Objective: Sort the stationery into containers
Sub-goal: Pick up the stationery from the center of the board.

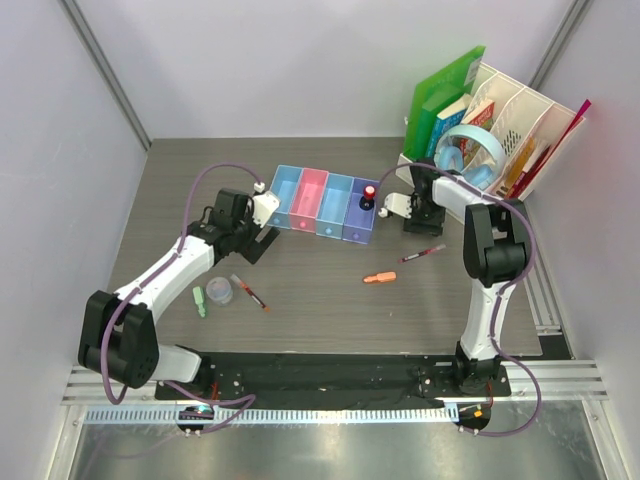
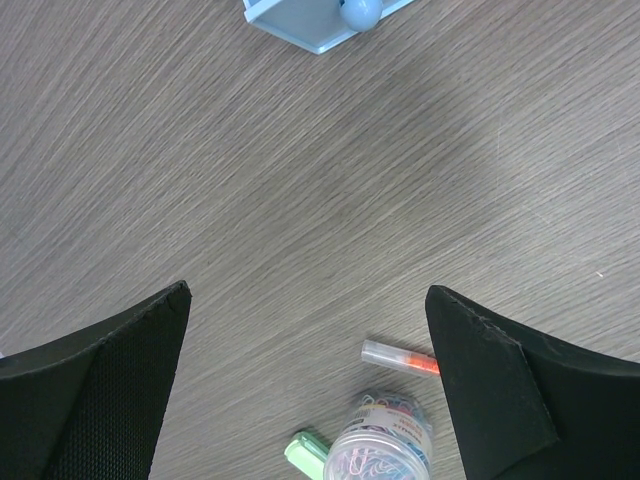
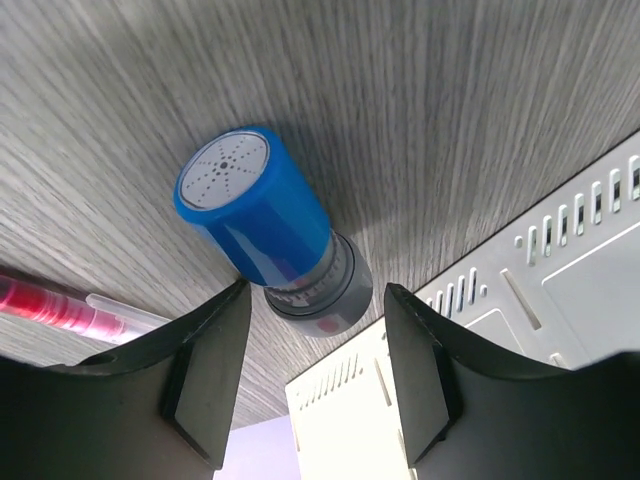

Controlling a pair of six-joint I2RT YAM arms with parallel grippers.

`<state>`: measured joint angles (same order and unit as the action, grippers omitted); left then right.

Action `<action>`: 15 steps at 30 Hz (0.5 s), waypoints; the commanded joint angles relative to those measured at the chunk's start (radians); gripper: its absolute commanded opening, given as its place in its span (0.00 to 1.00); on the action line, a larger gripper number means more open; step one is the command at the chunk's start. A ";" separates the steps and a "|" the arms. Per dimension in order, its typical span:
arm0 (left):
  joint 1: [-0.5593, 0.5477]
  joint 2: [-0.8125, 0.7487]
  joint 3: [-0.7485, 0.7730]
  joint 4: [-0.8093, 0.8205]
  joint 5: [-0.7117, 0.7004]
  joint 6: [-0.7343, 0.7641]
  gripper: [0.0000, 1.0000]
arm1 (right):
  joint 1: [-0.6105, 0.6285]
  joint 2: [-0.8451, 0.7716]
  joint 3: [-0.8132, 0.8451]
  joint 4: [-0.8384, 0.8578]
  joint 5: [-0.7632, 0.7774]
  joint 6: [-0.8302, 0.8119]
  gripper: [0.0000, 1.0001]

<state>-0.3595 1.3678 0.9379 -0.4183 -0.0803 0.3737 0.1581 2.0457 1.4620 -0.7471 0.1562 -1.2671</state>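
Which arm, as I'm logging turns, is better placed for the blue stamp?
Right: the right gripper straddles the blue stamp, a finger each side. The left gripper hangs open elsewhere, near the clip jar.

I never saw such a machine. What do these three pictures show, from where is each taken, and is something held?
The machine is two white-and-black robot arms, the left arm and the right arm, on a grey table. One picture looks down from above; two come from cameras on the wrists. The left gripper is open and holds nothing. The right gripper has its fingers either side of a blue-capped grey cylinder, not yet gripping. Loose on the table: a slim red pen, a second red pen, a short orange piece, a short green piece, a round clear tub of paper clips. Behind stand four joined pastel plastic trays.
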 commanded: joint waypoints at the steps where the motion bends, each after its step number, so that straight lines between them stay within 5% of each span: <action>1: -0.001 -0.007 0.033 -0.007 -0.018 0.007 1.00 | -0.003 -0.065 -0.066 0.064 -0.050 -0.037 0.62; 15: -0.001 0.014 0.044 -0.023 -0.010 0.011 1.00 | -0.002 -0.113 -0.123 0.132 -0.118 -0.066 0.69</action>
<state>-0.3595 1.3712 0.9447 -0.4339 -0.0875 0.3748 0.1566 1.9564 1.3376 -0.6350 0.0971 -1.3170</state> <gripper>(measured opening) 0.996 0.702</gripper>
